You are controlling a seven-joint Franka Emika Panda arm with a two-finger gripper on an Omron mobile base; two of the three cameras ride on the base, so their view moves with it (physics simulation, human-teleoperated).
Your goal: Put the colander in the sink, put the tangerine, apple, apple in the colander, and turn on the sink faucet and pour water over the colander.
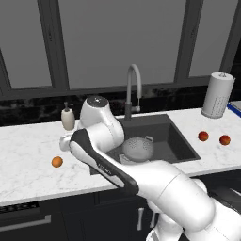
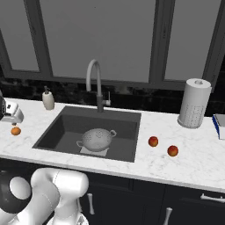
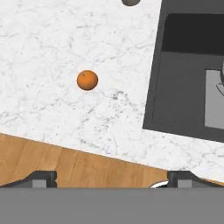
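Fingers (image 3: 43, 178) spread wide, tangerine (image 3: 87, 80) on counter well beyond them

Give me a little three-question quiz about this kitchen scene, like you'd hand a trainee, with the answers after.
1. True or false: the colander already sits in the sink.
2. How many fruits lie on the counter right of the sink? A) one B) two C) three
3. Which fruit lies ahead of the open gripper in the hand view?

Key:
1. True; it stands upright on the basin floor.
2. B, the two apples.
3. The tangerine, alone on the marble counter left of the sink.
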